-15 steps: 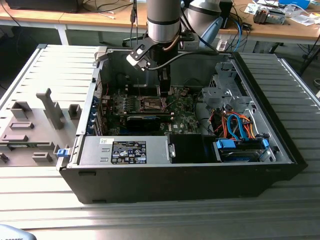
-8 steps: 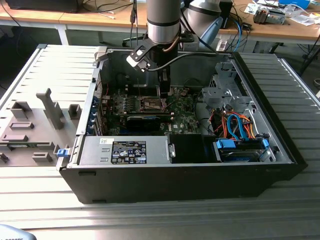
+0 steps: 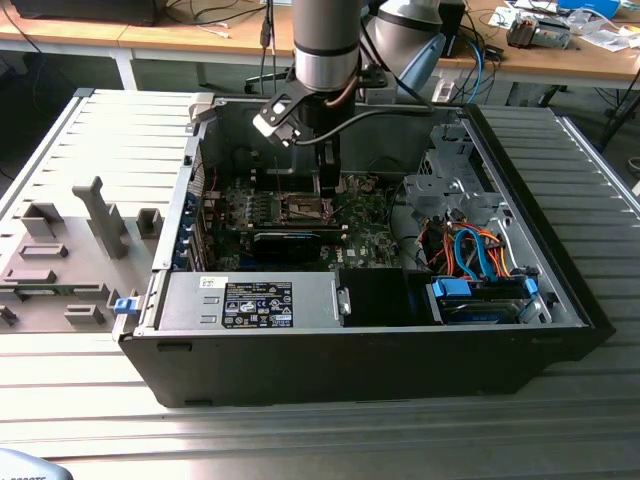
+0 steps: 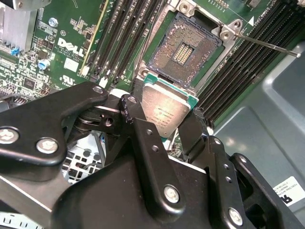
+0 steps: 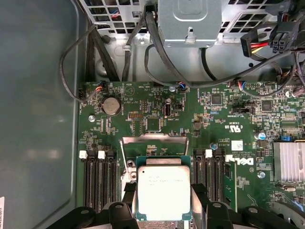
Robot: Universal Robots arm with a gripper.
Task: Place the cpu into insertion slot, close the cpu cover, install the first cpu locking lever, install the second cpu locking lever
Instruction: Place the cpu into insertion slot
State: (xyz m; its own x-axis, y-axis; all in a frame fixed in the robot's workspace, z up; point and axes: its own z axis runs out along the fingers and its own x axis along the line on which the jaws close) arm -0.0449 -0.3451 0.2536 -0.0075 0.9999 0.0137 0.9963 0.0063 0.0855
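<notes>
My gripper (image 3: 327, 190) hangs inside the open computer case, low over the green motherboard (image 3: 372, 238). It is shut on the cpu (image 4: 164, 110), a flat square chip with a silvery top and green edge, held by two opposite sides between the black fingers (image 4: 131, 109). The first wrist view shows the same cpu (image 5: 163, 188) in the gripper (image 5: 163, 202). The insertion slot (image 4: 185, 50) lies open with its field of contacts bare, and the chip hovers just beside and above it, apart from it. The cpu cover (image 5: 153, 141) stands raised at the slot's far side. A thin locking lever (image 4: 267, 45) sticks out free.
Black memory slots (image 4: 121, 38) flank the socket on both sides. A silver power supply (image 3: 250, 300) and a drive bay with blue and orange cables (image 3: 480, 285) fill the case front. A finned heatsink (image 5: 289, 161) sits nearby. Grey fixture blocks (image 3: 60, 260) lie at the exterior view's left.
</notes>
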